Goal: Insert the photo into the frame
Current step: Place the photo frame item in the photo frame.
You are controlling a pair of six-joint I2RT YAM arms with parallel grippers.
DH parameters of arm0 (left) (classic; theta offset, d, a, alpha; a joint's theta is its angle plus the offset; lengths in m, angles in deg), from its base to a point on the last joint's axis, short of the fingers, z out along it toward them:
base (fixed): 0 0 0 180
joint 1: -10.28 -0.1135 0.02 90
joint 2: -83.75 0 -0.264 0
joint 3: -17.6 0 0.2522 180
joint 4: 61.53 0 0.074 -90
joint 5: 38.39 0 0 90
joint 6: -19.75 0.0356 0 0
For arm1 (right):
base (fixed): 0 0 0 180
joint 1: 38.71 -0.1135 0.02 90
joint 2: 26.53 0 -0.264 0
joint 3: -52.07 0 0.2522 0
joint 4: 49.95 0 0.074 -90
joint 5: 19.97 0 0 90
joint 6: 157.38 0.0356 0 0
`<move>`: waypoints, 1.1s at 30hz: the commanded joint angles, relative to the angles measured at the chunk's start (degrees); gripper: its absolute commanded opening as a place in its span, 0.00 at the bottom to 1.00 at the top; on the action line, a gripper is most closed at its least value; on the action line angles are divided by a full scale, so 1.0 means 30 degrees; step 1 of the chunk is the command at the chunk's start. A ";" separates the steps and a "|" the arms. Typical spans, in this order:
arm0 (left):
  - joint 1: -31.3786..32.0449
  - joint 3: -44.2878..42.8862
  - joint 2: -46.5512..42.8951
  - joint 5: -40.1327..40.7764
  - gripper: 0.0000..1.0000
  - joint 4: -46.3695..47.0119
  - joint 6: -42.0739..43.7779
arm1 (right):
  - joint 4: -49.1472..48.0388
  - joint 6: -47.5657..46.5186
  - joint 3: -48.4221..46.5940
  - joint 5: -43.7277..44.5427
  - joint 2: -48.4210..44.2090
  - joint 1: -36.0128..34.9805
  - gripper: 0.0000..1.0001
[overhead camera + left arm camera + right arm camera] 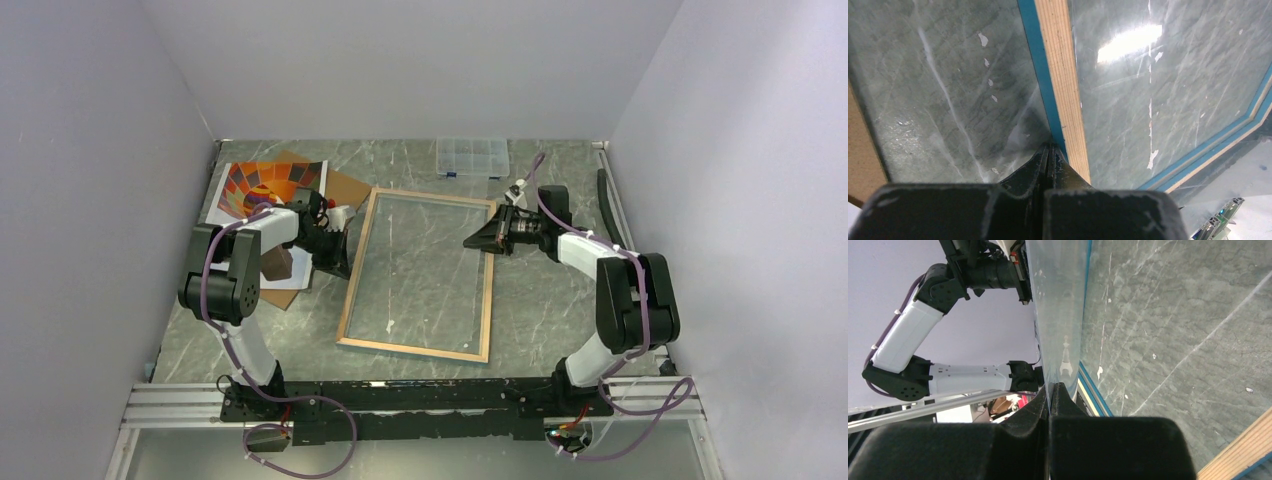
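The frame (pixel 415 348) lies flat mid-table, tan rear side up, and shows in the left wrist view (pixel 1063 75). A clear pane (pixel 425 260) spans its opening. In the right wrist view the pane (pixel 1058 315) rises edge-on from my right gripper (pixel 1053 386) to the left gripper. My right gripper (pixel 472 241) is shut on the pane's right edge. My left gripper (pixel 338 258) is shut at the frame's left rail; its tips (pixel 1050 147) touch the blue border. The photo (pixel 265 185) lies face up at the back left, partly hidden by the left arm.
The brown backing board (pixel 345 187) lies under and beside the photo. A small clear compartment box (pixel 472 157) stands at the back. A dark strip (pixel 603 195) lies along the right wall. Walls close in the left, right and back.
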 commanded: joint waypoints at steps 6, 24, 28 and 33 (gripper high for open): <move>0.0131 0.0126 0.0320 -0.0680 0.03 0.0836 0.0224 | -0.0559 -0.0154 -0.0394 -0.1214 0.0908 -0.0154 0.00; 0.0131 0.0427 -0.0141 -0.1166 0.03 0.0888 0.0129 | 0.2477 -0.1722 0.0167 -0.0127 0.2053 -0.0115 0.00; 0.0131 0.0481 -0.0275 -0.1169 0.03 0.0824 0.0286 | 0.3371 -0.2440 -0.0023 0.0417 0.2494 -0.0110 0.00; 0.0116 0.0449 -0.0240 -0.1221 0.03 0.0786 0.0250 | 0.3872 -0.2843 -0.0240 0.0693 0.2731 -0.0110 0.00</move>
